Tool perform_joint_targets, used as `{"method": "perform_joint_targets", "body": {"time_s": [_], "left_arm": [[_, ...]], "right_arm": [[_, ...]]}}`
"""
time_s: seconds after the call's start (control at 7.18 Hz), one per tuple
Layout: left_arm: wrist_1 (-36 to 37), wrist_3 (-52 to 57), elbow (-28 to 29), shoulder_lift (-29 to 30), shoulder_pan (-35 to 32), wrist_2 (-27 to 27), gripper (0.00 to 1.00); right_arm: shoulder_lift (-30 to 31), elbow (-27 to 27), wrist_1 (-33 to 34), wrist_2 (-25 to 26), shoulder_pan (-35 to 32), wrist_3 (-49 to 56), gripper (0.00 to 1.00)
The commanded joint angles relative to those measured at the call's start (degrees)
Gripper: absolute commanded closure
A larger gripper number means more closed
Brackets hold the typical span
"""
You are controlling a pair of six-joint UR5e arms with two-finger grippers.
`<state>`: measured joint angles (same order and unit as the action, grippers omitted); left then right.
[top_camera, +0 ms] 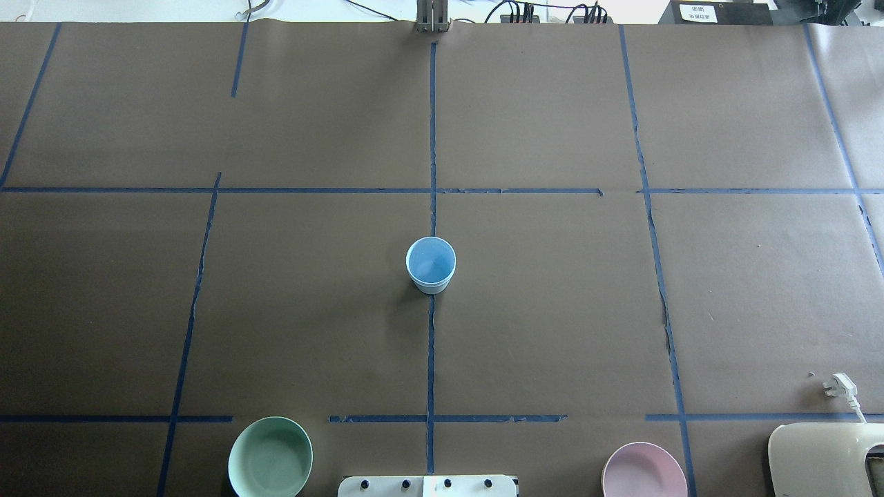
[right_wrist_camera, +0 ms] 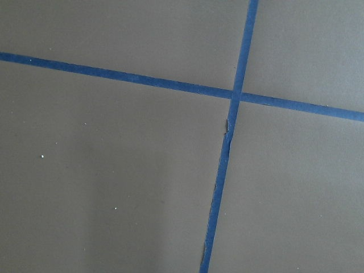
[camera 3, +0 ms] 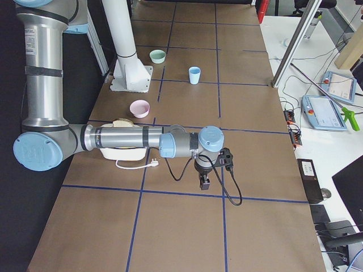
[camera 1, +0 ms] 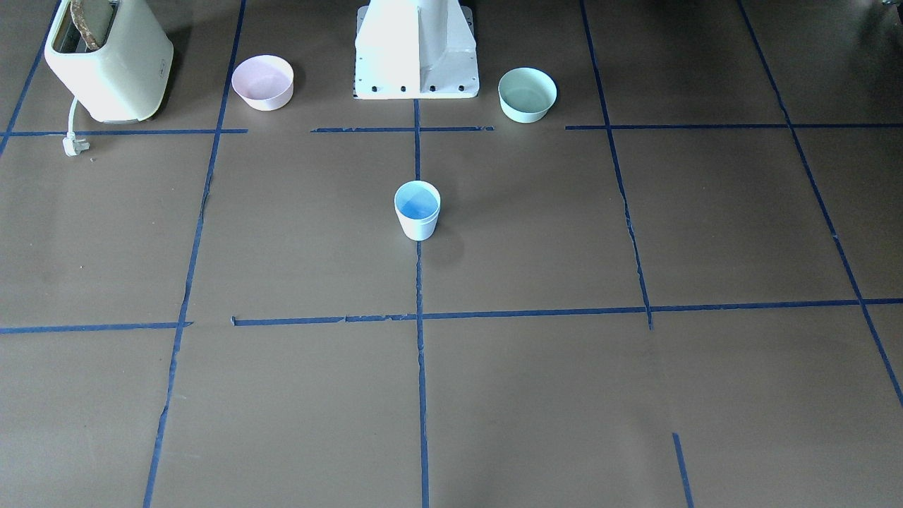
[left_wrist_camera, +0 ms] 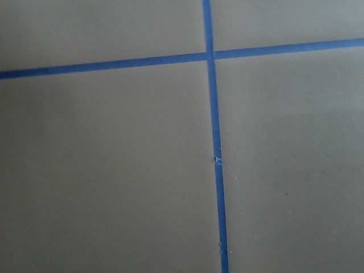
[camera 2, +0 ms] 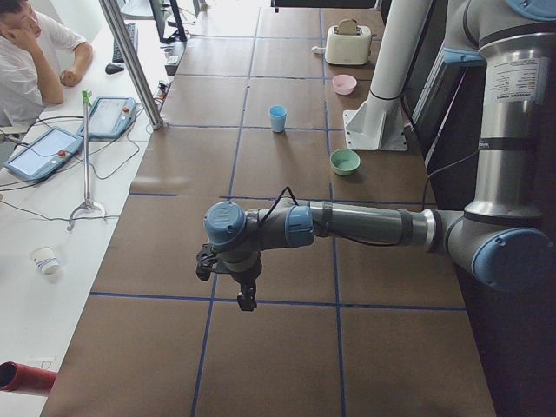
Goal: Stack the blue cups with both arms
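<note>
One pale-blue cup shape (camera 1: 417,209) stands upright at the table's centre on a blue tape line. It also shows in the overhead view (top_camera: 431,264) and, small, in both side views (camera 2: 277,117) (camera 3: 194,75). I cannot tell whether a second cup sits nested inside it; no other blue cup is in view. My left gripper (camera 2: 247,300) hangs over the table's left end, far from the cup. My right gripper (camera 3: 204,184) hangs over the right end. Both show only in the side views, so I cannot tell whether they are open or shut. The wrist views show only bare table and tape.
A pink bowl (camera 1: 262,82) and a mint-green bowl (camera 1: 527,94) flank the white pedestal (camera 1: 416,56). A cream toaster (camera 1: 106,60) with its loose plug (camera 1: 73,144) stands at the robot's right. An operator (camera 2: 30,52) sits beyond the table.
</note>
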<state>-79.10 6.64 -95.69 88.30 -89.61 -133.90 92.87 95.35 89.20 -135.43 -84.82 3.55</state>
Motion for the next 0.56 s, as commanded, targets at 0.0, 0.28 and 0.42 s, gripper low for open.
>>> {"method": "perform_joint_targets", "body": {"time_s": [0.0,0.28,0.42], "left_arm": [[-3.42,-0.75,0.59,-1.02,0.05,0.22,0.0],[-4.66,-1.19,0.68,-1.11,-0.04,0.3,0.0],[-4.58,-1.11,0.59,-1.03,-0.04,-0.13,0.0]], "right_arm": [[-0.14,-0.16,-0.17,-0.01,0.09,-0.39,0.0],[-0.14,0.01,-0.34,-0.18,0.09,-0.39,0.0],[-0.14,-0.08,-0.34,-0.44,0.09,-0.48,0.0]]}}
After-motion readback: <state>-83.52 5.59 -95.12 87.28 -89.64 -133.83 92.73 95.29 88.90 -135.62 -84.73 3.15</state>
